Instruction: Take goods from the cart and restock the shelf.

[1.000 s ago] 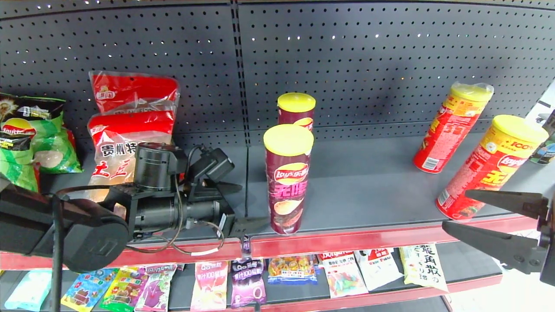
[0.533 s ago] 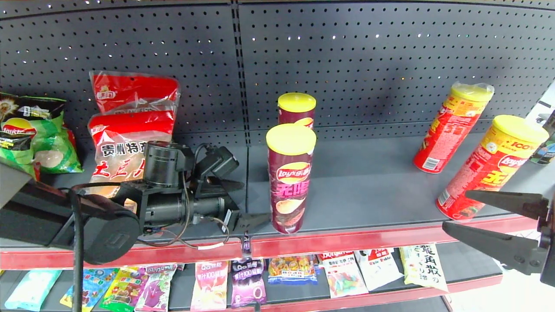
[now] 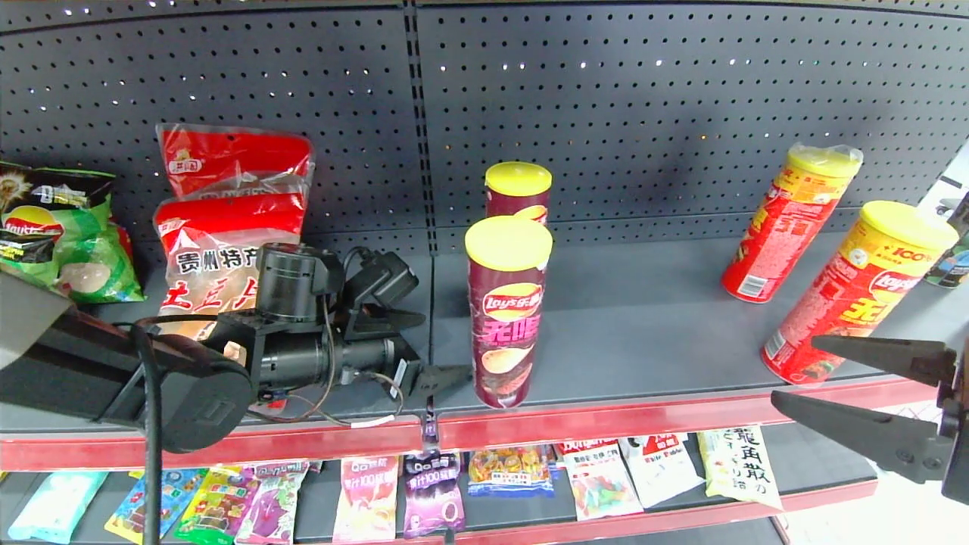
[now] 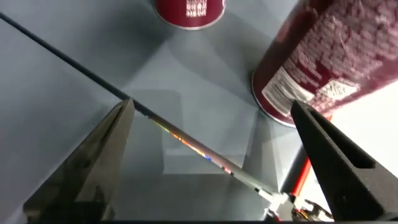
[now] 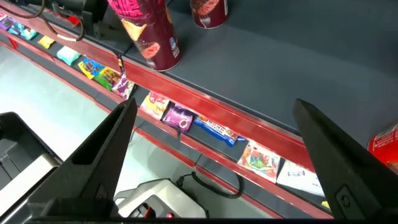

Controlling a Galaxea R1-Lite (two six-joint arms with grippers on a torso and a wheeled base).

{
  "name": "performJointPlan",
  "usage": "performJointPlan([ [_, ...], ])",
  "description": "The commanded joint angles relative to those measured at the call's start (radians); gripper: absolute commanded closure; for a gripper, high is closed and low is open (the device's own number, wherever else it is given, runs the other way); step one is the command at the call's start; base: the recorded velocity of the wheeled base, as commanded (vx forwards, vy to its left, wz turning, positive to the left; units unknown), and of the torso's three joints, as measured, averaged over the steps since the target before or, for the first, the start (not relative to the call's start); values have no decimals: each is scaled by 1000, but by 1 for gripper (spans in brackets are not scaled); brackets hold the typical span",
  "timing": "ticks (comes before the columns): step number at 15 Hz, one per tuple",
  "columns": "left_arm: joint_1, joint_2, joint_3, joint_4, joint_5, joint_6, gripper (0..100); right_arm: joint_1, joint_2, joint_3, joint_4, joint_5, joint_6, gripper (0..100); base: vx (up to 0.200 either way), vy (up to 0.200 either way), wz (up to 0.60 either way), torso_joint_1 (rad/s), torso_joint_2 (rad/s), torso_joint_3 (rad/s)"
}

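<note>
The left claw (image 3: 433, 347) is spread wide and held empty just beside the front purple can (image 3: 506, 310), which is stood upright at the red front edge of the shelf (image 3: 643, 325) (a second purple can (image 3: 517, 193) is set behind it). The right claw (image 3: 796, 369) is likewise held wide and empty, near a red can (image 3: 855, 295).

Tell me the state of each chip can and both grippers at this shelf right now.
Front purple can: upright, lid on, at the shelf's front edge.
Rear purple can: upright, lid on.
Near red can: standing, lid on.
Far red can: standing, lid on.
Left gripper: fingers open, empty.
Right gripper: fingers open, empty.
</note>
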Motion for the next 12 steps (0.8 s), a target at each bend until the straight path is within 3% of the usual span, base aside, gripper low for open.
performJointPlan([
  [1, 0, 12, -11, 0, 3, -1, 0, 0, 3, 1, 0, 1, 0, 0, 0, 0, 0, 0, 0, 0],
  [12, -6, 30, -33, -2, 5, -1, 0, 0, 3, 1, 1, 1, 0, 0, 0, 0, 0, 0, 0, 0],
])
